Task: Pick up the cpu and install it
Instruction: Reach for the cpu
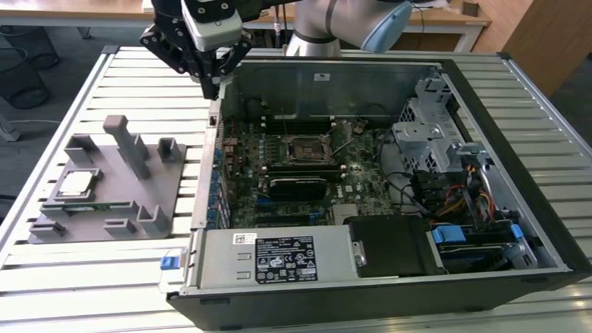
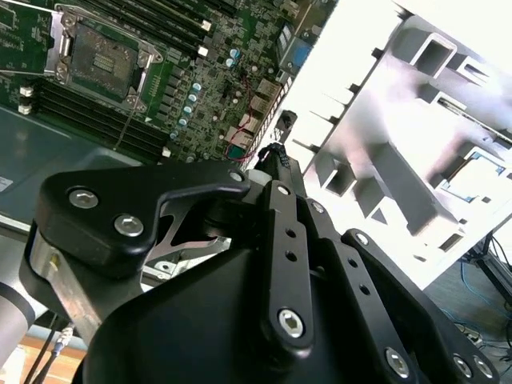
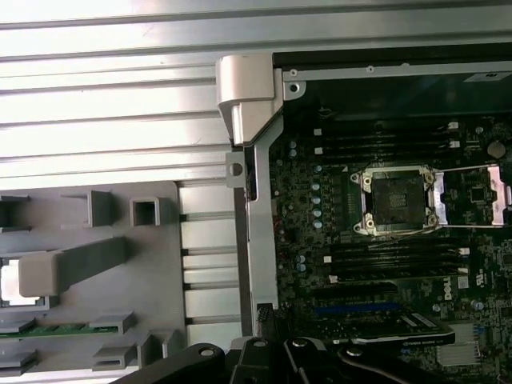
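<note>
The cpu [image 1: 76, 182], a flat silver square, lies in a nest on the grey fixture [image 1: 138, 201] at the exterior view's left; its bright edge shows in the first wrist view [image 3: 11, 282]. The silver socket frame [image 1: 306, 148] stands open on the motherboard inside the computer case, and both wrist views show it [image 3: 398, 200] [image 2: 100, 60]. My gripper [image 1: 213, 87] hangs above the case's back left corner, between fixture and socket, well away from the cpu. Its black fingers meet at the tips [image 2: 280, 156], shut on nothing.
A green memory stick [image 1: 93, 206] lies in the fixture just in front of the cpu. Tall grey posts [image 1: 125, 146] rise from the fixture. The case walls [image 1: 215, 173], drive cage [image 1: 425, 139] and power supply [image 1: 277, 257] ring the motherboard. The slatted metal table [image 1: 138, 83] carries everything.
</note>
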Controlling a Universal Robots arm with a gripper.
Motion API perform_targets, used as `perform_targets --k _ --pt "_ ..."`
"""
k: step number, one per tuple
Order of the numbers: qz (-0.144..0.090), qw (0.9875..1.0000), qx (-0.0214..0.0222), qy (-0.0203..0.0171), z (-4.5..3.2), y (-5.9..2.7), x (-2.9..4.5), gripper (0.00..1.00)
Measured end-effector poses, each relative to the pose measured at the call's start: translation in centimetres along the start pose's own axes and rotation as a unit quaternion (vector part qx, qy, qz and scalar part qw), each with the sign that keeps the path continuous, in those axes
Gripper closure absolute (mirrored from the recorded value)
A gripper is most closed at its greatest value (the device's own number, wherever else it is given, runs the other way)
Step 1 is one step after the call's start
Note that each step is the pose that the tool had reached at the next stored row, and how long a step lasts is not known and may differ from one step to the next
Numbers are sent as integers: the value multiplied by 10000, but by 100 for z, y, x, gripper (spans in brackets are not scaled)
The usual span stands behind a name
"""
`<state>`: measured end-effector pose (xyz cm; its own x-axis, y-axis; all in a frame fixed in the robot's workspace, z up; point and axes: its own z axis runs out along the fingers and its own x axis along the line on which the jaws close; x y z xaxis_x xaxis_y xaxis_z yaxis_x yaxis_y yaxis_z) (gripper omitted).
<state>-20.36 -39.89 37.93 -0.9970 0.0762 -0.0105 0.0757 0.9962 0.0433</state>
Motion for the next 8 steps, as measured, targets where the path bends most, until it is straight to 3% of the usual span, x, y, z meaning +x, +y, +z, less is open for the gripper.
perform_targets --k 8 --pt "0 10000 1 9 10 -4 48 89"
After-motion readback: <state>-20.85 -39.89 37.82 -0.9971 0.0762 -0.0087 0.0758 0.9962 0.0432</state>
